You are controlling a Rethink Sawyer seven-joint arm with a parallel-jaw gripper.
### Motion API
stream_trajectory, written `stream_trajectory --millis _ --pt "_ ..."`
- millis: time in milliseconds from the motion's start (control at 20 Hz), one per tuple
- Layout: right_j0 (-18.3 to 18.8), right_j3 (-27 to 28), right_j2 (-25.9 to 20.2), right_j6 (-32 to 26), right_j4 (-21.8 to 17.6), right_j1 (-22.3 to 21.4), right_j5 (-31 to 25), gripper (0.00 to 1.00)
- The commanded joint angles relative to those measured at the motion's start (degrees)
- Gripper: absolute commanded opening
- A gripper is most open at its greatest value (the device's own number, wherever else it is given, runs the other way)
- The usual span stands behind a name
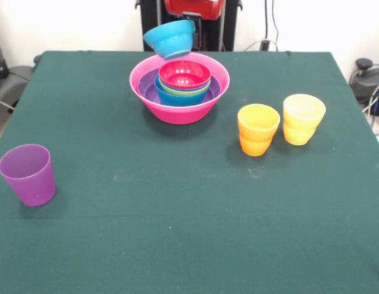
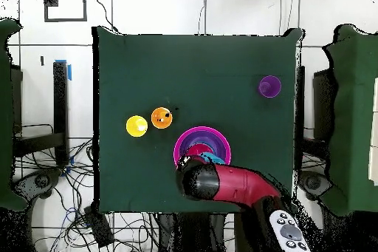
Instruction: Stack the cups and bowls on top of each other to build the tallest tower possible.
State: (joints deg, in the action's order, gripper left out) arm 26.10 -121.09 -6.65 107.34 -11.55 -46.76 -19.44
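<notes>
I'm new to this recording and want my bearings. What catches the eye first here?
A cyan bowl hangs tilted above the far rim of the hot-pink bowl, which holds nested smaller bowls. The orange cup and yellow cup stand together; the purple cup stands alone.

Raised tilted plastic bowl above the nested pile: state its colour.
Cyan; the front view shows it best.

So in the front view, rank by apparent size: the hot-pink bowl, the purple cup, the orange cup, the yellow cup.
1. Big hot-pink plastic bowl.
2. Translucent purple tapered cup, though it sits nearest the camera.
3. Orange stepped cup and yellow stepped cup: alike, unranked.
</notes>
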Motion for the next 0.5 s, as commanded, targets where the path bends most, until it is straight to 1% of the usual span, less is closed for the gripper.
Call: stream_trajectory --millis 50,300,500 --pt "0.17 -4.52 -0.54 5.46 -3.50 1.52 6.30 0.00" --pt "0.15 -5.13 -0.13 5.31 -4.13 2.24 8.06 0.00" --pt "0.06 -5.16 0.26 5.45 -4.60 3.64 10.00 0.00"
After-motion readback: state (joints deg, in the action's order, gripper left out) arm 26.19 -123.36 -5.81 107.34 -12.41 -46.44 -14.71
